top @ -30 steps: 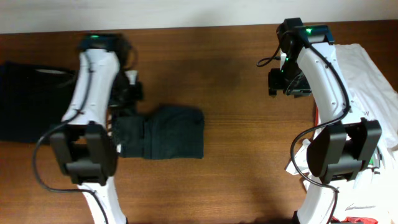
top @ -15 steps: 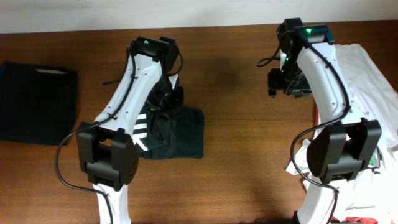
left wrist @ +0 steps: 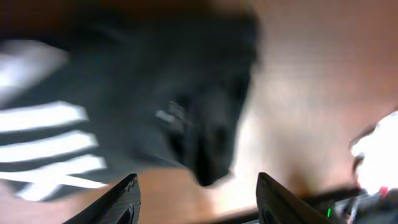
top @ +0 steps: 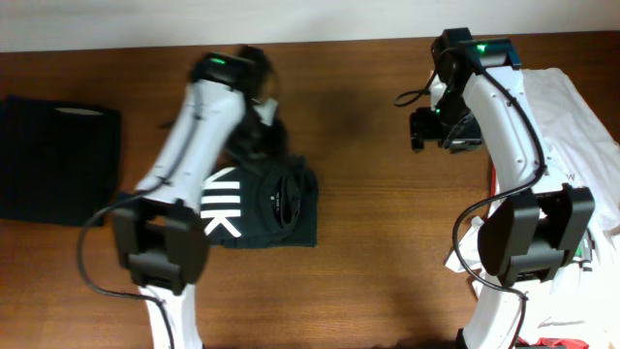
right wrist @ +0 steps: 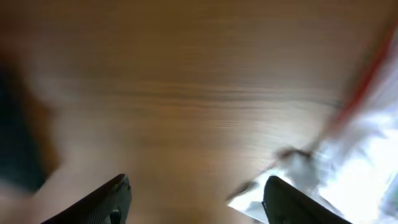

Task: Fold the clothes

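The black T-shirt (top: 263, 206) lies bunched on the wooden table (top: 378, 252), left of centre and below the left arm's wrist. Its left part is now turned out to show white block letters (top: 221, 204). One second ago that part was a plain dark fold; half a second ago only white stripes showed under a lifted flap. The shirt's neck opening now shows in its right part.

The left arm, earlier leaning over the shirt's left edge, has swung right and towards the table's far side and is motion-blurred in the overhead view. The left gripper (left wrist: 198, 200) hangs over the shirt's right margin with its jaws apart and nothing between them.

The right arm has barely moved, its wrist only slightly further left. It reaches across the far right of the table, and the right gripper (right wrist: 199, 202) stands with jaws spread and empty over bare wood.

A folded dark garment (top: 58, 160) lies at the far left. A heap of white clothes (top: 581, 145) lies at the right edge.
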Robot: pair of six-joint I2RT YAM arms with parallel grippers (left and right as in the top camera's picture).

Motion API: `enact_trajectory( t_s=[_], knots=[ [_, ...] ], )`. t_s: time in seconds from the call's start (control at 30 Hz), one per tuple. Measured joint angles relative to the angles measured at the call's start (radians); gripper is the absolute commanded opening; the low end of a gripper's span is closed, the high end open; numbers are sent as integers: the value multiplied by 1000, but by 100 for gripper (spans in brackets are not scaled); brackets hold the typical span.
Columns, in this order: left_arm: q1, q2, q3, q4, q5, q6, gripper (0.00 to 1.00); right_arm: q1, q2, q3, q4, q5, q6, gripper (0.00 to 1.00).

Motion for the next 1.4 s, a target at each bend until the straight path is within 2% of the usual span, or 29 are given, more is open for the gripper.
enact_trajectory(
  t_s=[0.1,0.2,0.33,0.4,0.63,0.7,0.73,0.77,0.8,0.87,0.93,1.13,1.23,1.3,1.4],
  knots=[
    [172,0,14,55,-55,4,60,31,0,0,4,-255,-124,72],
    [256,0,14,73,-106,7,61,180,0,0,23,-371,-167,72],
    [308,0,14,51,-146,9,61,362,11,-12,103,-332,-86,75],
    [338,0,14,34,-154,12,61,445,22,-83,182,-315,-22,77],
    [358,0,14,19,-164,31,61,572,41,-378,490,-323,121,79],
    [358,0,14,19,-164,34,61,603,42,-415,560,-342,144,71],
    [358,0,14,18,-164,35,61,613,43,-423,586,-344,157,62],
    [358,0,14,16,-164,39,61,619,43,-426,600,-341,175,42],
    [358,0,14,15,-164,42,61,620,43,-426,607,-336,203,15],
    [358,0,14,9,-164,42,61,620,43,-426,612,-329,233,13],
    [358,0,14,1,-164,42,61,619,43,-426,607,-326,248,4],
    [358,0,14,-6,-164,46,61,584,43,-426,571,-366,269,4],
    [358,0,14,-6,-164,49,61,545,33,-426,497,-546,271,4],
    [358,0,14,-7,-164,49,61,532,14,-426,432,-597,270,4],
    [358,0,14,-8,-164,49,61,529,3,-425,314,-518,269,8]
  ],
)
